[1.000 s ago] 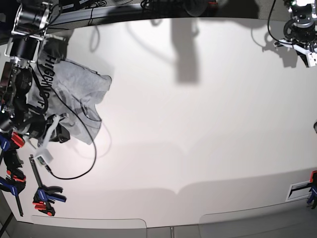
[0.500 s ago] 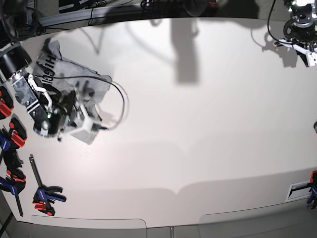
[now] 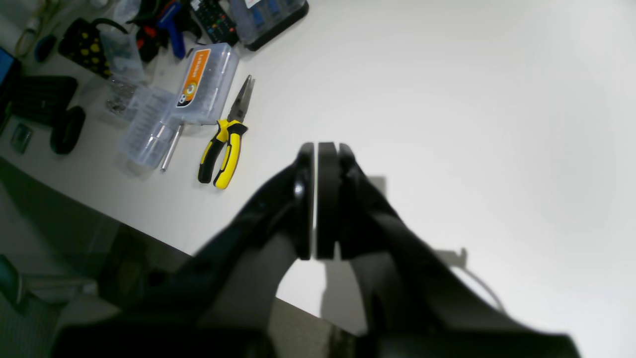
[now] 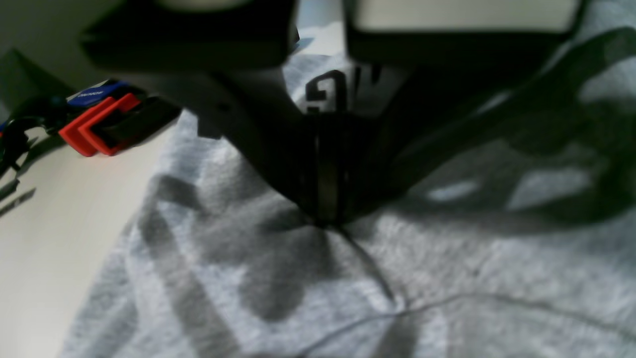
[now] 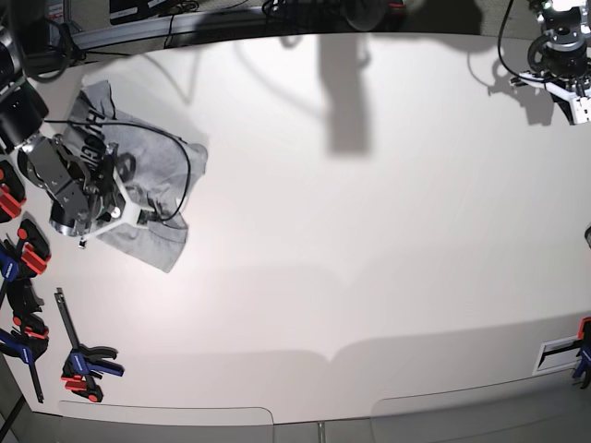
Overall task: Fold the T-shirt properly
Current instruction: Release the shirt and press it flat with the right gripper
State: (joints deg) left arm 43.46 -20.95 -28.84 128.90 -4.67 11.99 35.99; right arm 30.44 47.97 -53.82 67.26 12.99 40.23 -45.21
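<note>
The light grey T-shirt (image 5: 152, 161) lies crumpled at the far left of the white table (image 5: 369, 240), with black letters (image 5: 88, 129) showing on its upper left part. My right gripper (image 5: 157, 214) is down on the shirt's lower part. In the right wrist view its fingers stand close together, and their tips (image 4: 325, 219) press into the grey cloth (image 4: 447, 278) where creases meet; black letters (image 4: 328, 89) show behind. Whether cloth is pinched between them is unclear. My left gripper (image 3: 316, 199) is shut on nothing, far off at the table's back right corner (image 5: 565, 92).
Red, blue and black clamps (image 5: 83, 365) line the table's left edge, one close to the shirt (image 4: 94, 124). A black cable (image 5: 185, 157) loops over the shirt. The left wrist view shows yellow-handled pliers (image 3: 223, 149) and clear plastic boxes (image 3: 198, 82).
My right arm has swung in from the table's left edge onto the shirt, its cable trailing across the cloth. The shirt's upper left part has shifted a little. The left arm has not moved.
</note>
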